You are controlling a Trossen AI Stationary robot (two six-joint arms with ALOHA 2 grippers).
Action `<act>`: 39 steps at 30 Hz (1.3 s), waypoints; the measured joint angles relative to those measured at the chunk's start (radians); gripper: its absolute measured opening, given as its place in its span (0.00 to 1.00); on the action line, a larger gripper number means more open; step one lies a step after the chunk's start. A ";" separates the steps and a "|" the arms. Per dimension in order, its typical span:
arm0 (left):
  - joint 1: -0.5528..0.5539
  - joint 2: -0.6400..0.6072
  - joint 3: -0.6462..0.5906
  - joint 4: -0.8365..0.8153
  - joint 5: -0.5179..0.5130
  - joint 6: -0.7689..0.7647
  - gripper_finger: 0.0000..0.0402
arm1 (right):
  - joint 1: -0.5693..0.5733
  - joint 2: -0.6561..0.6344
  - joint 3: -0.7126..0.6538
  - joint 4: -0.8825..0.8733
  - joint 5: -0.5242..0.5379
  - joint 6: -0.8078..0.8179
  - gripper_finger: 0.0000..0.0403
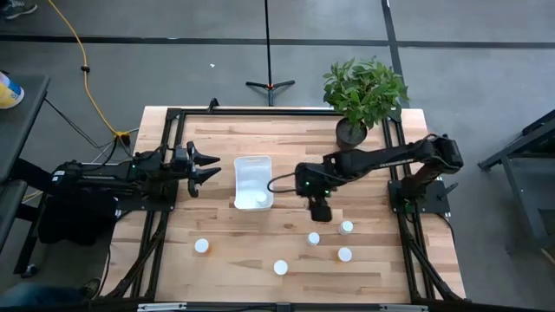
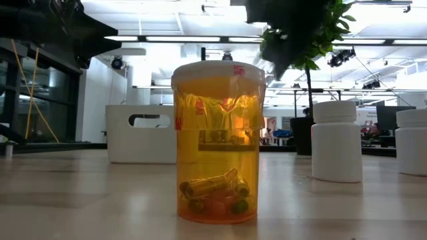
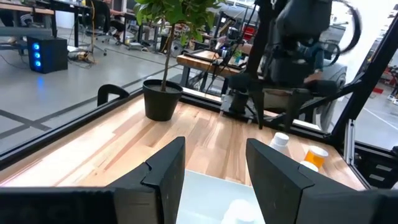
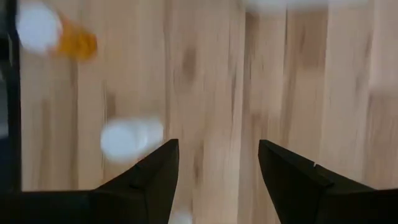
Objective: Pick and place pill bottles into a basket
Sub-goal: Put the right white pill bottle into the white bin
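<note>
The white basket [image 1: 252,181] stands at the table's middle, with one white-capped bottle [image 1: 260,199] in its near end. Several bottles stand on the near half of the table: caps at the near left [image 1: 201,246], near middle [image 1: 280,267] and three at the right [image 1: 313,238], [image 1: 346,227], [image 1: 344,254]. In the low view the closest one is orange with a white cap [image 2: 218,143]; two white ones [image 2: 337,140] stand right of it. My right gripper [image 1: 319,211] is open and empty, right of the basket and above the table just beyond the right group [image 4: 127,138]. My left gripper [image 1: 208,165] is open, left of the basket [image 3: 211,193].
A potted plant [image 1: 362,95] in a dark pot stands at the far right corner of the table. Black frame rails [image 1: 165,173] run along the table's left and right sides. Bare wood [image 1: 234,251] lies between the near bottles.
</note>
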 joint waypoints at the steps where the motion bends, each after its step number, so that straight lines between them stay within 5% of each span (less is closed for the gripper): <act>1: 0.000 0.000 0.000 0.000 0.000 0.000 0.51 | 0.005 -0.010 0.000 -0.048 0.000 0.010 0.53; 9: 0.000 0.000 0.000 0.000 0.000 -0.003 0.51 | 0.064 -0.145 -0.124 -0.137 0.008 0.072 0.54; 21: 0.000 0.000 0.000 0.000 0.000 -0.003 0.51 | 0.172 -0.427 -0.493 0.135 -0.045 0.313 0.54; 24: 0.000 0.000 0.000 0.000 0.000 -0.003 0.51 | 0.180 -0.436 -0.518 0.185 -0.124 0.315 0.56; 39: 0.000 0.000 0.000 0.000 -0.005 -0.003 0.51 | 0.177 -0.436 -0.520 0.199 0.016 0.388 0.58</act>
